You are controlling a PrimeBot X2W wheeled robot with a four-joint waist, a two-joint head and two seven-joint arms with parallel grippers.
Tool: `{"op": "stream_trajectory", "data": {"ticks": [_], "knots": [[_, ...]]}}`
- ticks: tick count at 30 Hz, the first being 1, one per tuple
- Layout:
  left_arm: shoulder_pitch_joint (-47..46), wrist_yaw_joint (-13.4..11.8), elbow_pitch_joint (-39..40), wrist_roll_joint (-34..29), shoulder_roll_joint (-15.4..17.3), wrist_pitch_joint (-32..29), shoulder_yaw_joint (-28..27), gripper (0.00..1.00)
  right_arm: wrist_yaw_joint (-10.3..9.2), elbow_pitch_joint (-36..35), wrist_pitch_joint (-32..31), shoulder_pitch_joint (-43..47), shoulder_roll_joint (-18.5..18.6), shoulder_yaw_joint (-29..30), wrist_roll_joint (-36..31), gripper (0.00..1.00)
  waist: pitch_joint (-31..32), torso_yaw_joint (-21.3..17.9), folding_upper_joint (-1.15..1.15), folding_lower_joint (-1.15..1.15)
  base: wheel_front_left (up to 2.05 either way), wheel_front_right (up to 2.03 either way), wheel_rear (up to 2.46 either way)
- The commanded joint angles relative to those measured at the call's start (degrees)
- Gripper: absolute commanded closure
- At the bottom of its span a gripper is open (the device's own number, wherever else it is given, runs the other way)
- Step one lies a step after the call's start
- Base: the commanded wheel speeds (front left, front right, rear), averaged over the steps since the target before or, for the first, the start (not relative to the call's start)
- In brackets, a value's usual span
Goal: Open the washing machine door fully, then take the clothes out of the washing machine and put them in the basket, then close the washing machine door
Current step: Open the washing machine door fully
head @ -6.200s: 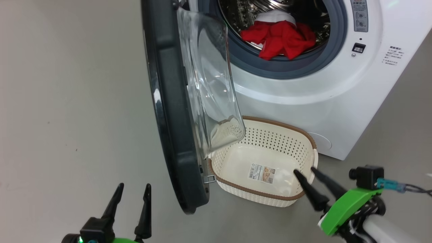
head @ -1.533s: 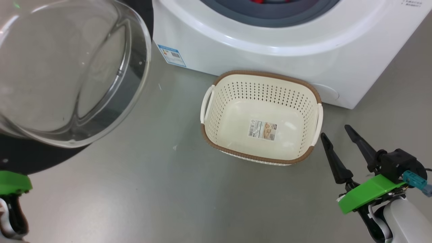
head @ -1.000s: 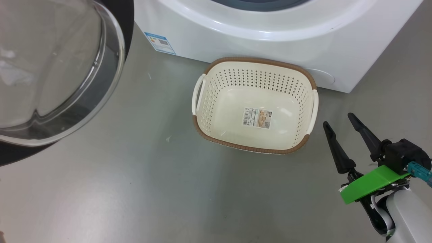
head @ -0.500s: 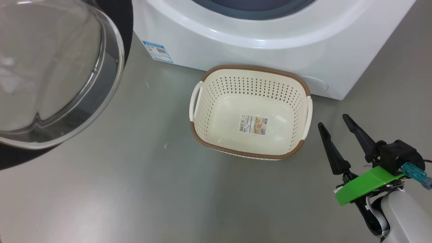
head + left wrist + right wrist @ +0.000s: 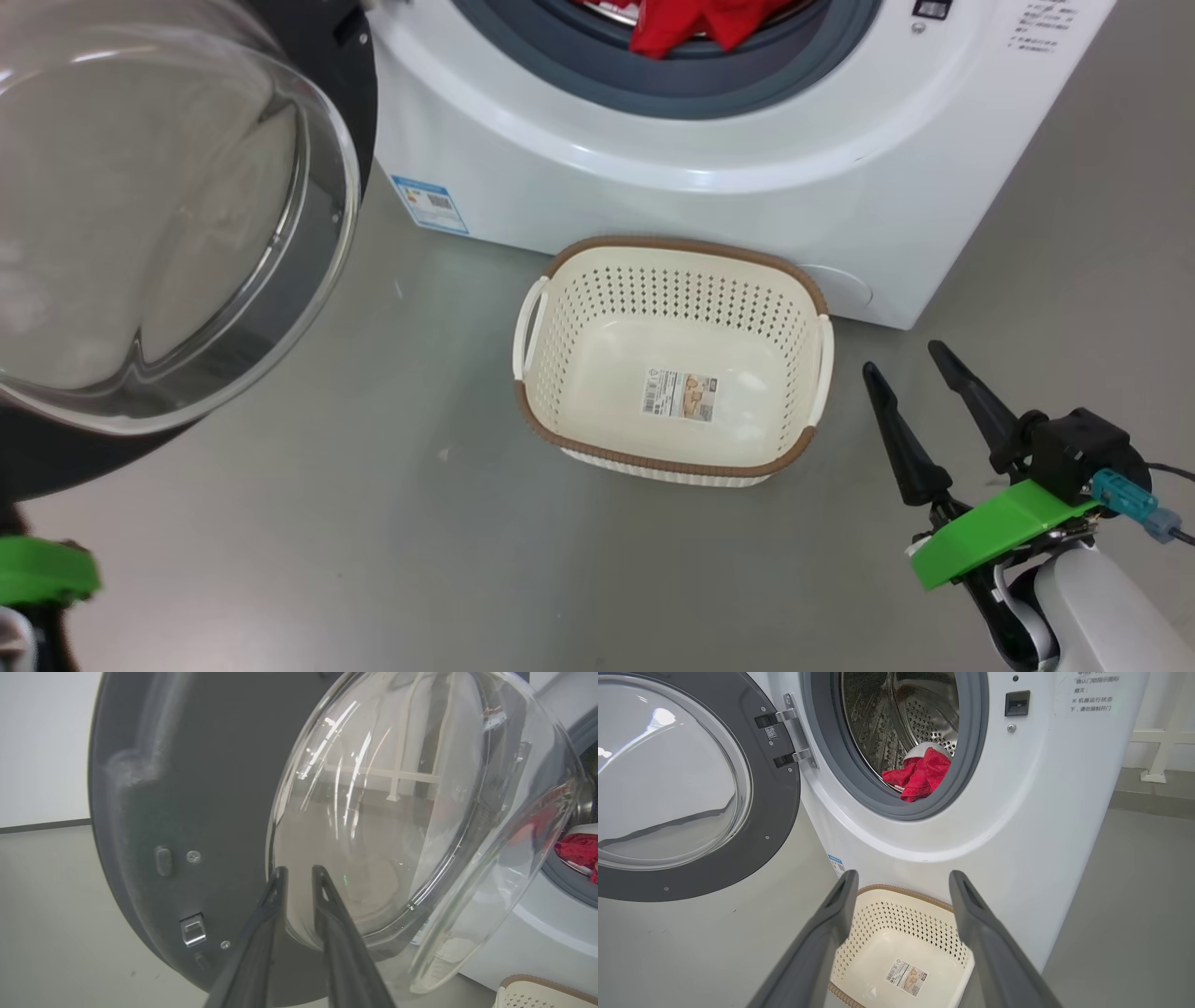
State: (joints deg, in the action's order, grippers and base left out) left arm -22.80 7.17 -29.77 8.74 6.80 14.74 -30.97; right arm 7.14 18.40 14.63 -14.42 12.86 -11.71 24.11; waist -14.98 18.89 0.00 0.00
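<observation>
Now the door (image 5: 159, 233) stands swung wide to the left of the washer (image 5: 700, 187), its glass bowl bulging outward from the dark rim. In the right wrist view it hangs on two hinges (image 5: 789, 716) at the left edge of the opening. The clothes (image 5: 700, 19) lie inside the drum (image 5: 915, 714), a red heap with a bit of white, resting at the front lip and partly draped on the grey ring (image 5: 672, 89).

The basket (image 5: 672, 245) sits on the floor (image 5: 280, 560) just in front of the washer, below the opening, with a paper label (image 5: 681, 394) on its bottom. A blue sticker (image 5: 429, 203) marks the washer's lower left corner.

The left gripper (image 5: 299, 872) is low by the door, pointing at the lower part of the glass; its jaws stand only narrowly apart with nothing between them, and whether they touch the glass I cannot tell. The right gripper (image 5: 904, 359) hangs just right of the basket, above the floor, jaws spread wide around nothing and aimed toward the washer.
</observation>
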Motion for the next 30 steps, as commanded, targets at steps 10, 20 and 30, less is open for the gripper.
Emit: {"op": "stream_trajectory", "data": {"ticks": [10, 20, 30], "knots": [[10.53, 0.31, 11.14, 0.8, -1.85, 0.26, 7.9, 0.0, 0.35, -1.69, 0.37, 2.8, -1.07, 0.52, 0.31, 0.0, 3.62, -3.54, 0.0, 0.0, 0.0, 0.0, 0.0], [15.06, 0.31, 16.54, 3.49, -2.21, 0.26, 16.87, 0.0, 0.35, -2.25, 0.37, 4.34, -1.86, 2.95, 0.25, 0.0, 4.4, -8.03, 0.0, 0.0, 0.0, 0.0, 0.0], [16.87, 0.32, 20.05, 7.17, -0.91, 0.26, 23.8, 0.0, 0.35, -2.89, 0.37, 5.28, -2.64, 5.13, 0.2, 0.0, 4.29, -12.93, 0.0, 0.0, 0.0, 0.0, 0.0]]}}
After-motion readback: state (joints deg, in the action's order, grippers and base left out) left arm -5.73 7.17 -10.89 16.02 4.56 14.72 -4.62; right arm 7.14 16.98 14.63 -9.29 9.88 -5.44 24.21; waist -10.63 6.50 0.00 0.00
